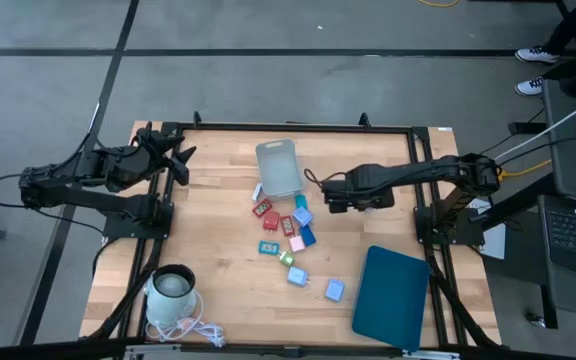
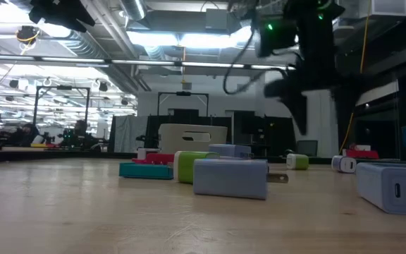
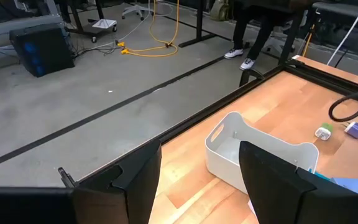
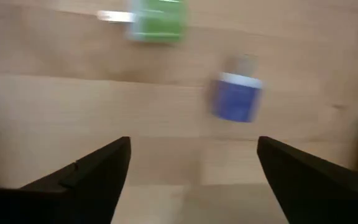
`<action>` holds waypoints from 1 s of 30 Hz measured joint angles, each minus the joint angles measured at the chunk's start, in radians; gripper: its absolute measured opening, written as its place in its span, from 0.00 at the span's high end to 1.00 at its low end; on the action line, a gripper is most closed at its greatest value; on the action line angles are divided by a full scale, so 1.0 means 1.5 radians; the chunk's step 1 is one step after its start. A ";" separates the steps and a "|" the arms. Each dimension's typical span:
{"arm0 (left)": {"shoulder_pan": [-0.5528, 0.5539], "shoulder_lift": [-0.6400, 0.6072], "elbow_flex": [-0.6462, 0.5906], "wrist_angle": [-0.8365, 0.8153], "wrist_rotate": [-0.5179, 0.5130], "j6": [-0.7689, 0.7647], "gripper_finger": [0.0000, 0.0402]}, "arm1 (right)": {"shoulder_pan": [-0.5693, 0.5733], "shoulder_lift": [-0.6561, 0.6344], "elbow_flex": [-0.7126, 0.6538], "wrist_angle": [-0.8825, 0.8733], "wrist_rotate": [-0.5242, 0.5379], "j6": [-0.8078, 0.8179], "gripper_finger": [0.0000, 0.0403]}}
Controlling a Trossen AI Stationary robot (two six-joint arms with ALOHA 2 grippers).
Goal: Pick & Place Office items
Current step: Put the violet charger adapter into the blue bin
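Wooden planks of the table (image 1: 218, 260) carry everything. Just beside the grey bin (image 1: 279, 168), on its near side, the office items (image 1: 295, 240) lie scattered: red, pink, teal, green and light blue pieces, the farthest a pale blue block (image 1: 335, 290) close to the dark-teal tray (image 1: 390, 298). Right hand (image 1: 323, 191) hovers next to the bin over the items, fingers spread wide and empty. Left hand (image 1: 182, 164) hangs well apart from the bin at the table's edge, fingers parted, gripping nothing.
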 joint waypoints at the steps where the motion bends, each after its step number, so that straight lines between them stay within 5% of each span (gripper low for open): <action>1: 0.000 0.000 0.000 0.000 0.000 0.000 0.47 | 0.000 0.000 -0.009 -0.012 0.000 0.009 0.11; 20: 0.067 0.000 0.000 -0.027 0.036 -0.001 0.47 | -0.005 0.000 -0.114 0.045 0.029 0.118 0.21; 30: 0.136 0.000 0.000 -0.026 0.091 0.023 0.47 | -0.005 0.000 -0.181 0.185 0.019 0.137 0.25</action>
